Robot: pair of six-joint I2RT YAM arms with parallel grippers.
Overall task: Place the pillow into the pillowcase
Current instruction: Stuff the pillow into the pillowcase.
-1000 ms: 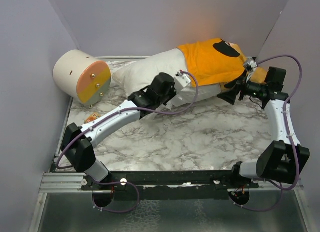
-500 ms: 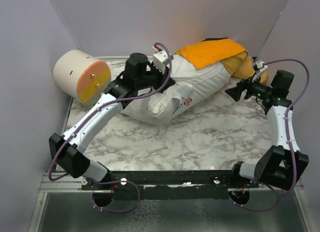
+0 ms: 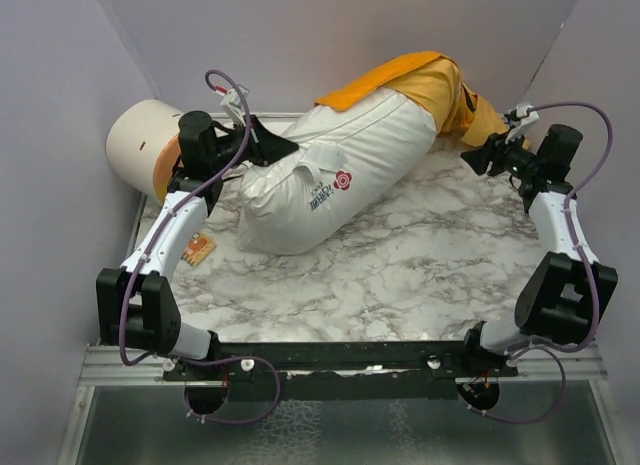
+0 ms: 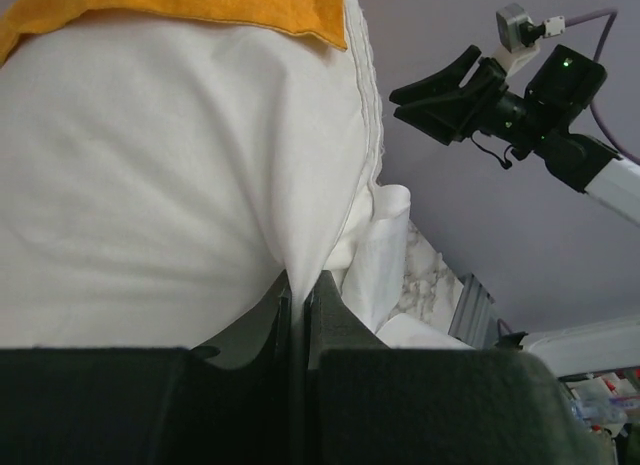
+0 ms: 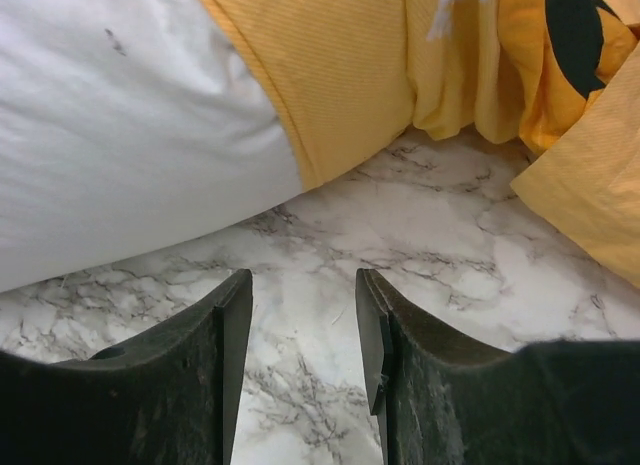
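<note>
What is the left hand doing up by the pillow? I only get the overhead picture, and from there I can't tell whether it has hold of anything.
Observer: The left wrist camera settles it. The left hand is shut on a pinched fold of the white pillow.
Operator: And the other one?
Observer: Its own camera shows the right hand open, with nothing between the fingers and only the bare marble table beneath.
Operator: Is it touching anything?
Observer: No. The orange pillowcase, its edge lapped over the pillow, lies ahead of the fingertips with a strip of marble between.
</note>
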